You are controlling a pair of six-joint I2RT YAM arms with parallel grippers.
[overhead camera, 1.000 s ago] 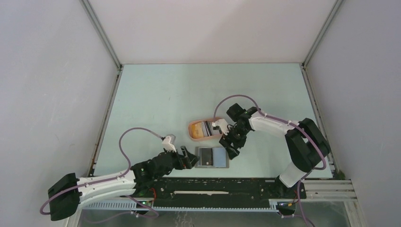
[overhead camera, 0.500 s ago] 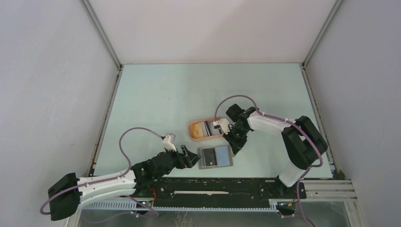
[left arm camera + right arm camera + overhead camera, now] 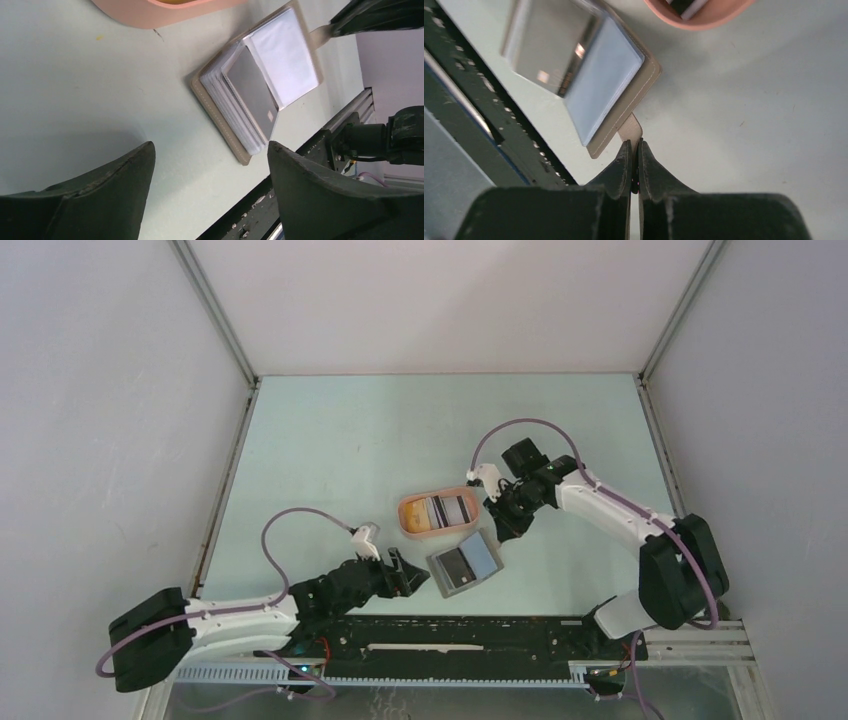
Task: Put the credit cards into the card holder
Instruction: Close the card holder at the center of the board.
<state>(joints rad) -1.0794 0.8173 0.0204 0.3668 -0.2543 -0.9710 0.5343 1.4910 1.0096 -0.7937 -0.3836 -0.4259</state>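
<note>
The card holder (image 3: pixel 466 562) lies open on the table, turned askew, with a dark grey half and a blue-grey half. My right gripper (image 3: pixel 503 531) is shut on its small beige tab (image 3: pixel 630 128) at the middle of the holder's right edge; the right wrist view shows the holder (image 3: pixel 596 82) just ahead of the fingers. The credit cards (image 3: pixel 441 509), yellow and pale grey with dark stripes, lie in the peach tray (image 3: pixel 408 521). My left gripper (image 3: pixel 408 576) stands open on the holder's left, near the table's front edge. Nothing sits between its fingers in the left wrist view, where the holder (image 3: pixel 260 85) lies ahead.
The peach oval tray (image 3: pixel 709 17) sits just behind the card holder, and its rim (image 3: pixel 150 15) shows at the top of the left wrist view. The black rail (image 3: pixel 460 632) runs along the table's near edge, close to the holder.
My right gripper shut on the holder's tab and pulled that side back and to the right, turning the holder askew. The left gripper shifted a little right and stayed open.
</note>
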